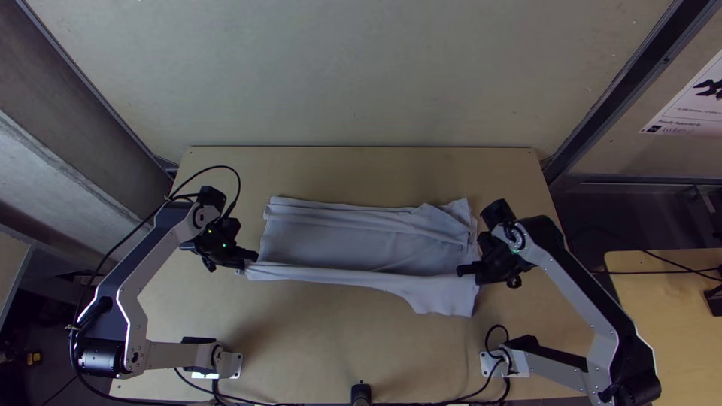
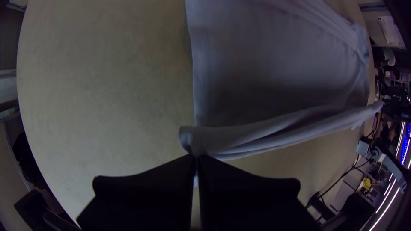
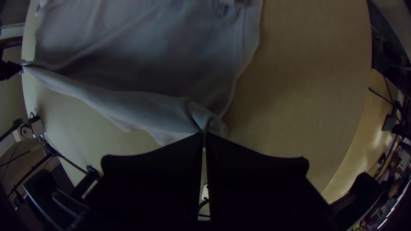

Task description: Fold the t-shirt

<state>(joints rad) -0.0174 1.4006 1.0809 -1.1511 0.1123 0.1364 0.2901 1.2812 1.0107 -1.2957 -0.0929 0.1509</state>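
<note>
A light grey-white t-shirt (image 1: 361,240) lies across the middle of the table as a wide strip, its far edge turned over in a band and its near edge lifted in a long fold. My left gripper (image 1: 252,259) is at the near left corner, and in the left wrist view the gripper (image 2: 196,157) is shut on bunched cloth (image 2: 239,139). At the right end, my right gripper (image 1: 468,269) holds the near edge; in the right wrist view the gripper (image 3: 204,134) is shut on a gathered bit of the shirt (image 3: 150,111). A flap hangs toward the near side beside it.
Bare wooden table (image 1: 338,338) lies on the near side of the shirt, with another strip beyond its far edge. Cables run along the near edge by a small black device (image 1: 361,392). A second wooden table (image 1: 677,316) stands at the right.
</note>
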